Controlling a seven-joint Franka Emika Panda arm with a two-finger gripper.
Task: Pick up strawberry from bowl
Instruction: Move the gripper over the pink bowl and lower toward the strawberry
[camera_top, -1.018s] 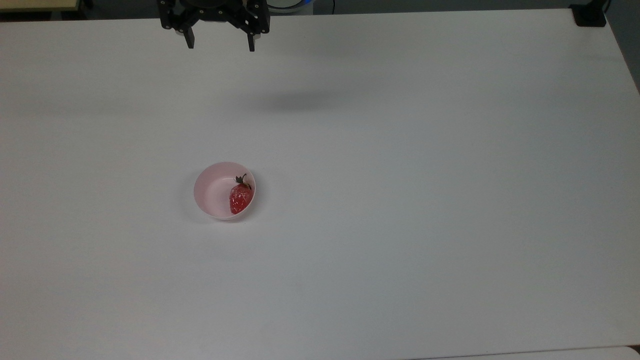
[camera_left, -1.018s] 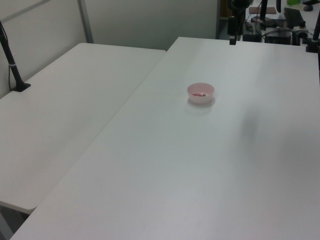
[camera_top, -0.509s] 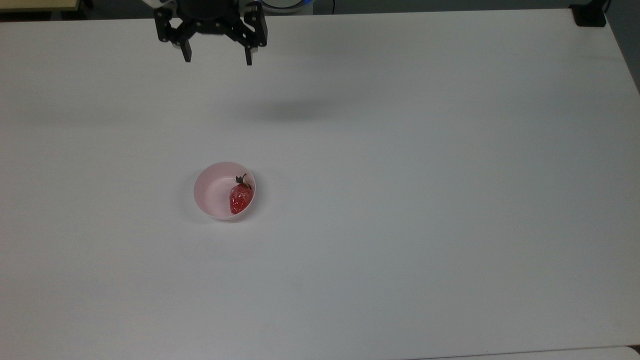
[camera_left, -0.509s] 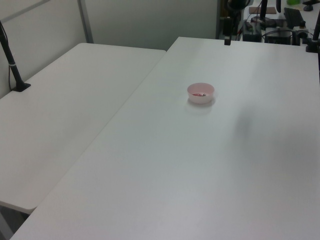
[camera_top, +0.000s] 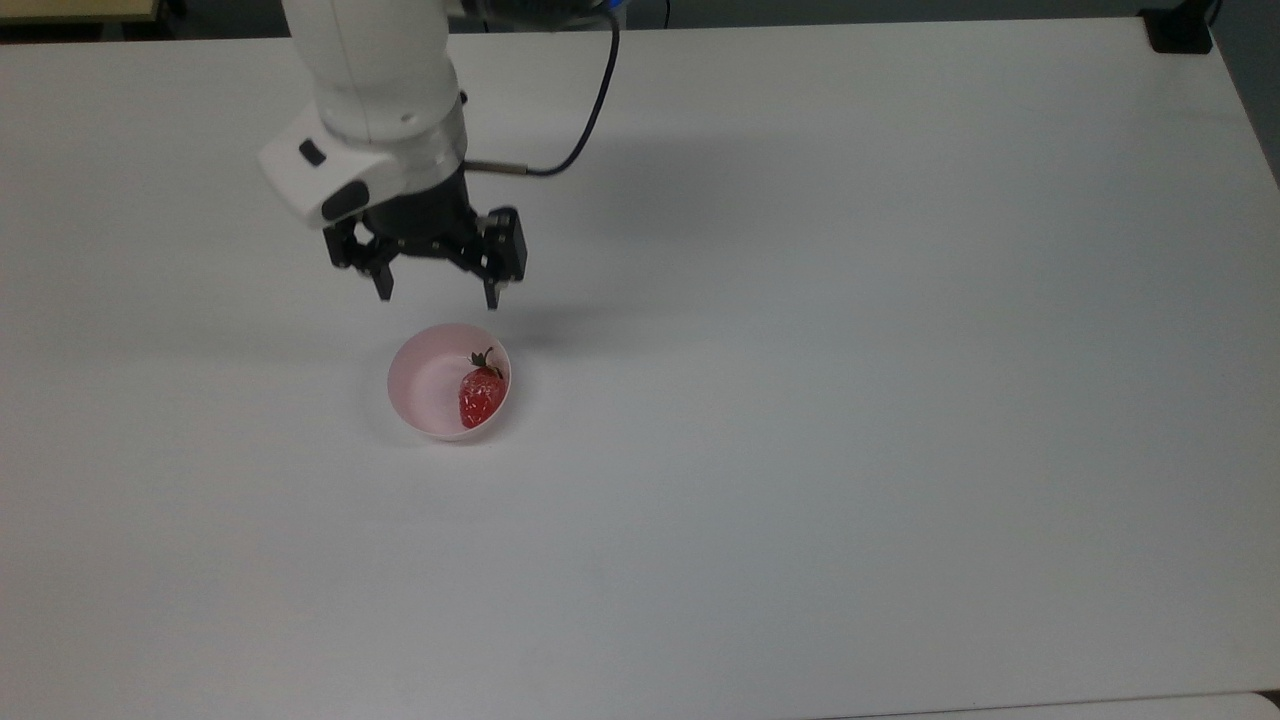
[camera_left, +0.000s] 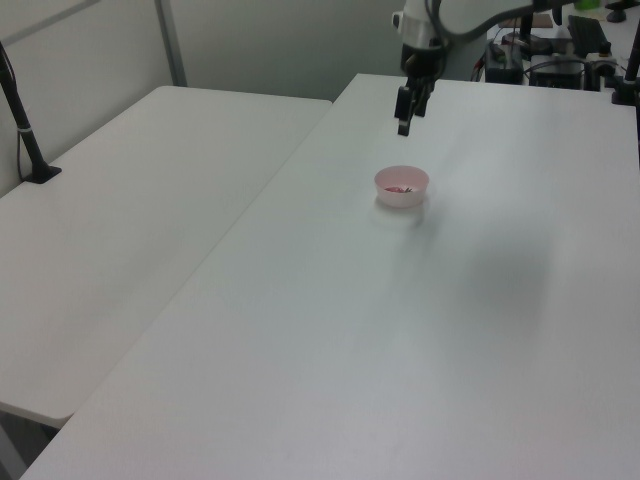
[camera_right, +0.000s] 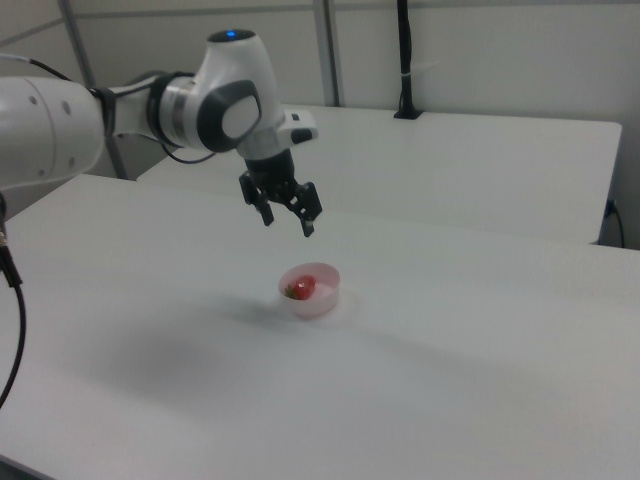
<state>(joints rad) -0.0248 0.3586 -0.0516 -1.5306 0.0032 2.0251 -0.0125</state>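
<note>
Strawberry in bowl, bowl on table, gripper above.

The bowl (camera_top: 448, 381) stands on the table (camera_top: 850, 350), toward the top view's left of centre. The strawberry (camera_top: 480, 392) lies inside it against the wall on the top view's right. The gripper (camera_top: 438, 293) hangs in the air above the bowl's far rim, fingers apart, touching neither.
</note>
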